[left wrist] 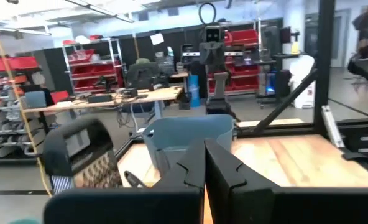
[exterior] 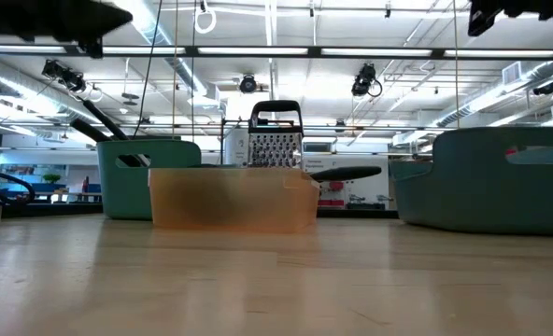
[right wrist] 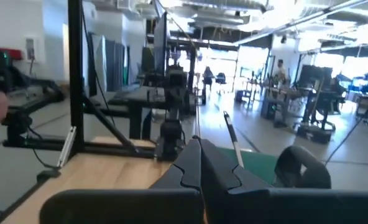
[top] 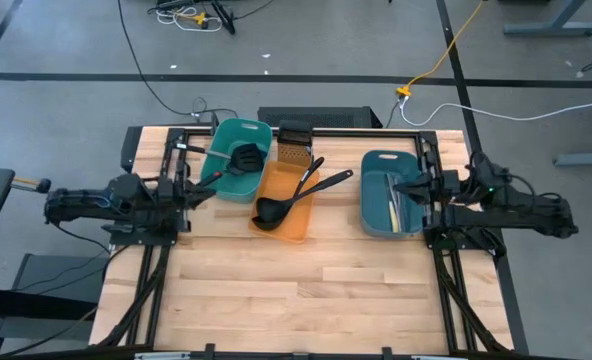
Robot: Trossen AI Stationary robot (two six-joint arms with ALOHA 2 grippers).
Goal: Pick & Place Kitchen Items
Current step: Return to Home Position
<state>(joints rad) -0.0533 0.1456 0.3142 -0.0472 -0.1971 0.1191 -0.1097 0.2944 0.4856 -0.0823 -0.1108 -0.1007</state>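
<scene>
Black ladles (top: 274,210) lie in the orange tub (top: 298,228), their handles (top: 328,181) sticking out over its far right rim. A black slotted spatula (top: 244,157) lies in the teal tub (top: 219,150). Knives (top: 394,202) lie in the blue-grey tub (top: 374,222). My left gripper (top: 212,182) hovers level and shut at the teal tub's left near corner, holding nothing. My right gripper (top: 400,184) is shut too, level above the blue-grey tub. The wrist views show the fingers closed together: left gripper (left wrist: 204,158), right gripper (right wrist: 201,155).
A metal box grater (top: 293,150) stands at the table's far edge at the orange tub's far end, right of the teal tub. The low view shows the grater (exterior: 275,140) behind the orange tub (exterior: 234,198). Bare wood spreads across the near half of the table (top: 296,300).
</scene>
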